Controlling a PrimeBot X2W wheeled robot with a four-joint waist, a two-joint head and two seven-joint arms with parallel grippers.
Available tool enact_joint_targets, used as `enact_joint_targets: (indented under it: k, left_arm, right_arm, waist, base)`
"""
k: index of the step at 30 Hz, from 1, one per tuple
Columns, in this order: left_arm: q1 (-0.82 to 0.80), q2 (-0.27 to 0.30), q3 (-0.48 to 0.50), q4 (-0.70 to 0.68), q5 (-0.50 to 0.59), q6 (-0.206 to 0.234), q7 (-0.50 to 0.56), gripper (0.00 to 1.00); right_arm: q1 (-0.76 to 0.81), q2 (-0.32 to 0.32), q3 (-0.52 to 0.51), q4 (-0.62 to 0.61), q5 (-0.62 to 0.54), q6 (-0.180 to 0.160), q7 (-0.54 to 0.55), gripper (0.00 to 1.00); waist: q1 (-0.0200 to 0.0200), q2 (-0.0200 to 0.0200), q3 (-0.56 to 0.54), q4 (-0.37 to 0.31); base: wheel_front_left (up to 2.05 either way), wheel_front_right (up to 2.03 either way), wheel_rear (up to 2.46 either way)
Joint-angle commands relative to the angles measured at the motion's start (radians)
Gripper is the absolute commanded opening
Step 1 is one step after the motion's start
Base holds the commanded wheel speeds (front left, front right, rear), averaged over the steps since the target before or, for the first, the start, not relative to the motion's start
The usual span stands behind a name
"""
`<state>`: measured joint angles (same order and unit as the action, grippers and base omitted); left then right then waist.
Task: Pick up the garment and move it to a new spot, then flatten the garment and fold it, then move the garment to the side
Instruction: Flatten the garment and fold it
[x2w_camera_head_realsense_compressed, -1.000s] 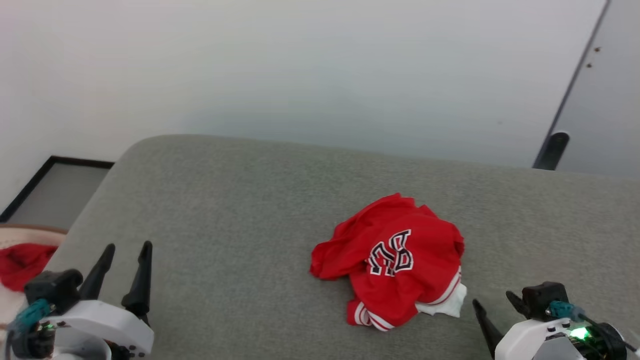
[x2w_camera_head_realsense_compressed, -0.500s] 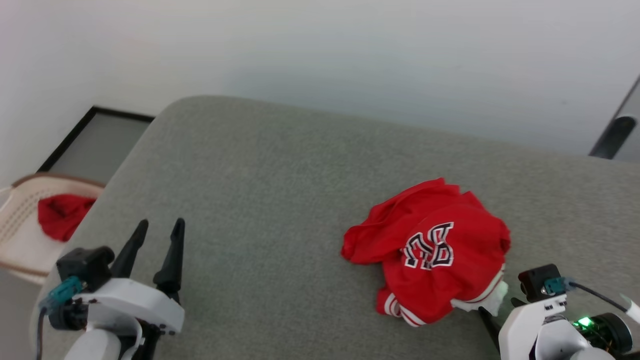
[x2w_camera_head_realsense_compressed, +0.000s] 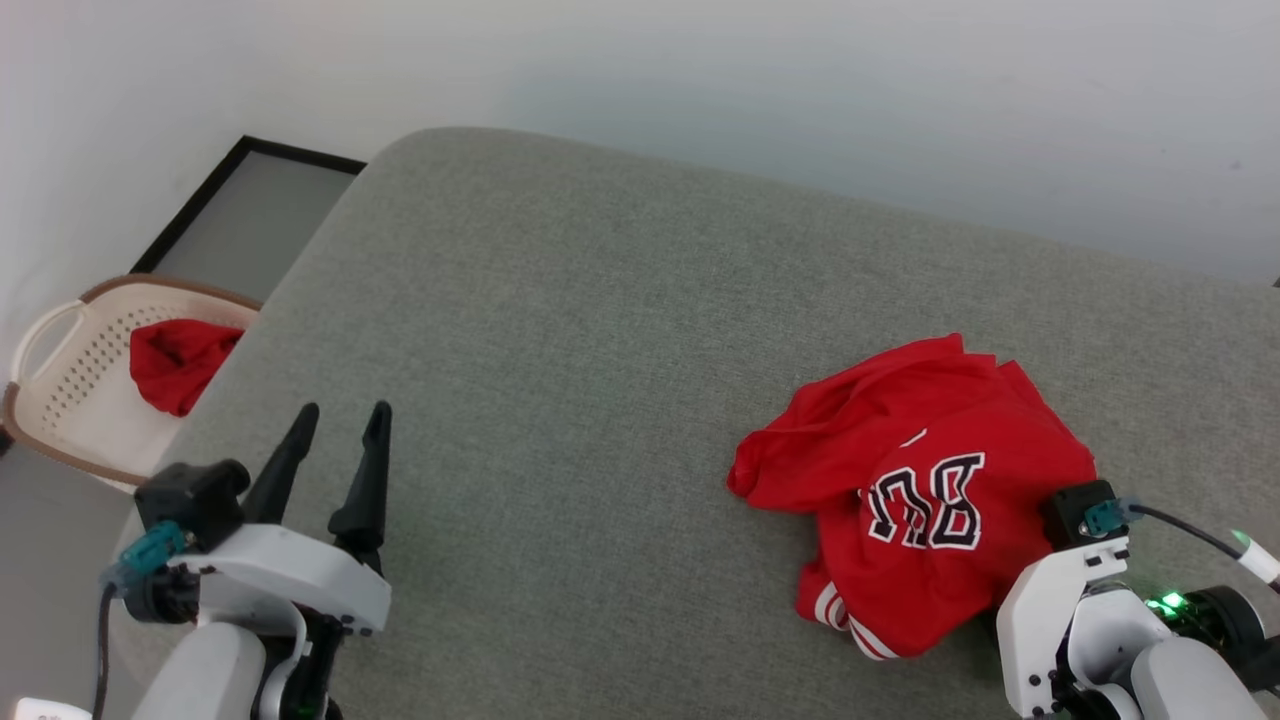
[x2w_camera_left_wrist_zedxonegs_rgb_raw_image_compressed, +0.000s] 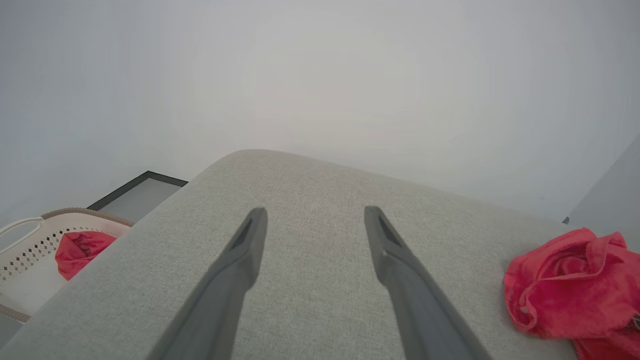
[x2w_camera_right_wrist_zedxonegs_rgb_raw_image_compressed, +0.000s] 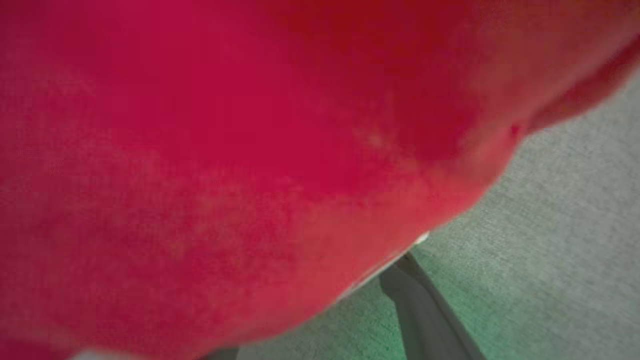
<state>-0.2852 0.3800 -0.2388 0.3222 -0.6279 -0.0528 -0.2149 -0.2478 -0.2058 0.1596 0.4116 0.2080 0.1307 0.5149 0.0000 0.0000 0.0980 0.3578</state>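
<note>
The garment (x2w_camera_head_realsense_compressed: 920, 510), a red jersey with black white-outlined numerals, lies bunched on the right of the grey cushioned surface (x2w_camera_head_realsense_compressed: 600, 330). My right gripper's white housing (x2w_camera_head_realsense_compressed: 1060, 610) sits against its near right edge, with the fingers hidden by the cloth. In the right wrist view the garment (x2w_camera_right_wrist_zedxonegs_rgb_raw_image_compressed: 250, 150) is right up against the camera. One dark finger (x2w_camera_right_wrist_zedxonegs_rgb_raw_image_compressed: 425, 310) rests on the grey surface beside it, and the jaws stand wide apart. My left gripper (x2w_camera_head_realsense_compressed: 342, 412) hovers open at the front left with nothing between its fingers (x2w_camera_left_wrist_zedxonegs_rgb_raw_image_compressed: 240, 270). The garment (x2w_camera_left_wrist_zedxonegs_rgb_raw_image_compressed: 570, 290) lies far to its right.
A beige perforated basket (x2w_camera_head_realsense_compressed: 60, 380) holding a plain red cloth (x2w_camera_head_realsense_compressed: 180, 360) stands on the floor off the surface's left edge. Behind it a black-framed panel (x2w_camera_head_realsense_compressed: 250, 200) lies on the floor. A pale wall runs along the back.
The camera has turned, shifting the whole picture. My right gripper has gone forward until its fingers are hidden by the garment's near edge, and the white sleeve is now covered. The left gripper stays open.
</note>
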Motion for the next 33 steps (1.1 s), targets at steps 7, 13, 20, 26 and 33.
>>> enact_joint_targets:
  k: [7, 13, 20, 26, 33]
  left_arm:
    - [0.004, 0.006, 0.006, 0.022, -0.010, -0.003, -0.010, 1.00]
    - [0.025, 0.021, 0.017, 0.009, -0.018, 0.009, -0.008, 1.00]
    - [0.045, 0.027, 0.020, -0.010, -0.024, 0.019, -0.002, 1.00]
    - [0.055, 0.029, 0.016, -0.028, -0.024, 0.026, 0.000, 1.00]
    - [0.049, 0.032, 0.007, -0.035, -0.026, 0.023, 0.006, 1.00]
  right_arm:
    - [-0.001, -0.009, 0.028, 0.054, 0.014, 0.000, 0.008, 0.00]
    - [-0.011, -0.069, -0.010, -0.025, 0.051, -0.001, 0.028, 0.00]
    - [0.001, -0.131, -0.093, -0.155, 0.074, 0.000, 0.075, 0.00]
    - [0.034, -0.186, -0.193, -0.237, 0.066, 0.000, 0.127, 0.00]
    - [0.096, -0.214, -0.371, -0.232, 0.028, 0.000, 0.171, 0.00]
  waist:
    - [0.0000, 0.0000, -0.016, -0.014]
    - [0.0000, 0.0000, -0.041, -0.050]
    - [0.0000, 0.0000, -0.057, -0.097]
    - [0.0000, 0.0000, -0.060, -0.134]
    - [0.0000, 0.0000, -0.052, -0.158]
  base:
    - [0.00, 0.00, 0.00]
    - [0.00, 0.00, 0.00]
    - [0.00, 0.00, 0.00]
    - [0.00, 0.00, 0.00]
    - [0.00, 0.00, 0.00]
